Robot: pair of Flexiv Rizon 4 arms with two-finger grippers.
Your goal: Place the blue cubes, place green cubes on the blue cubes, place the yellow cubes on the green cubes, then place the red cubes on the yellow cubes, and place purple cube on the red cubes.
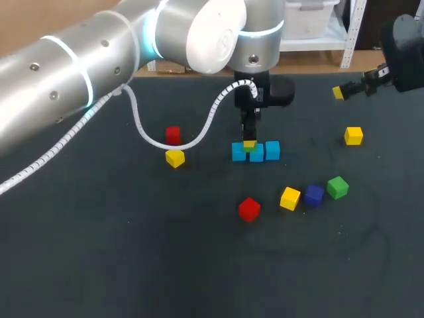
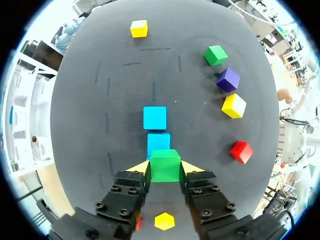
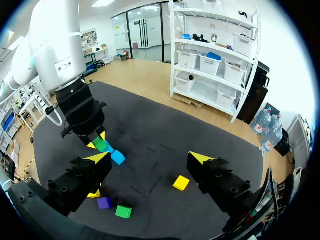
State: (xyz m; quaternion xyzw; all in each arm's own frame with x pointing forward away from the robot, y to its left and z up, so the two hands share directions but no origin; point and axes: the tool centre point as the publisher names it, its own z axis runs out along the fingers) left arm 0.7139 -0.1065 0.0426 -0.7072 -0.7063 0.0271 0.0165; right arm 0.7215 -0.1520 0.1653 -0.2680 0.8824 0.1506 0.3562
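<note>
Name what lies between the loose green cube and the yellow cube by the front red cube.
The purple cube, with the loose green cube and yellow cube on either side; the head and left wrist views both show it.

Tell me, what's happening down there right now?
Left tool shut on green cube, at blue cubes. Right tool open, empty. Nothing in the way.
</note>
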